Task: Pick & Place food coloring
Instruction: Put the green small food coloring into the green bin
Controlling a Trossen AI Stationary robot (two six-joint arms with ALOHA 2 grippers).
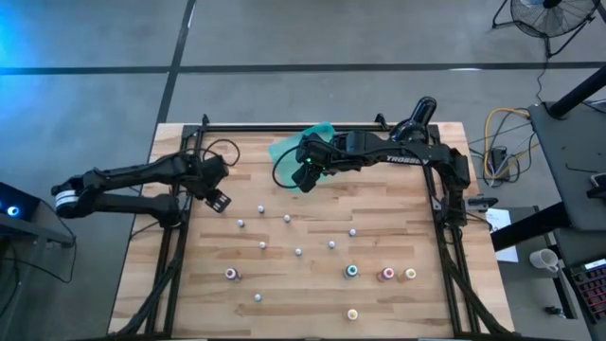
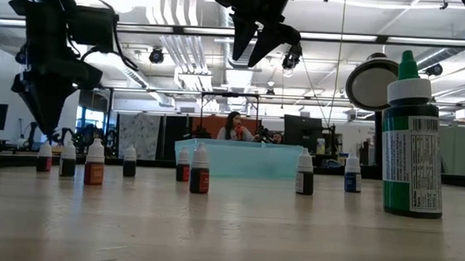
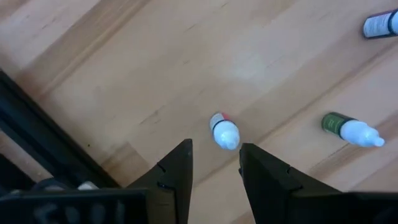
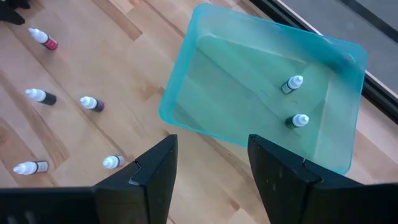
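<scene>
The left end effector (image 3: 214, 163) hangs spread and empty over the worktop (image 1: 312, 303) near its left edge, its two fingers framing a red food coloring bottle (image 3: 224, 132) that stands upright just ahead of them. To take it cleanly, I judge the arm should come straight down with the cap centred in the gap, close low on the body rather than on the rounded white cap, then lift straight — a skewed approach would tip so light a bottle. The right end effector (image 4: 208, 162) is also spread and empty, poised above the near wall of the teal tray (image 4: 186, 93) at the far edge, where two bottles (image 4: 292, 84) already stand. The other bottles lie scattered across the middle and near side. From above, the right arm hides most of the tray, and bottle colours are too small to read there — labels too.
</scene>
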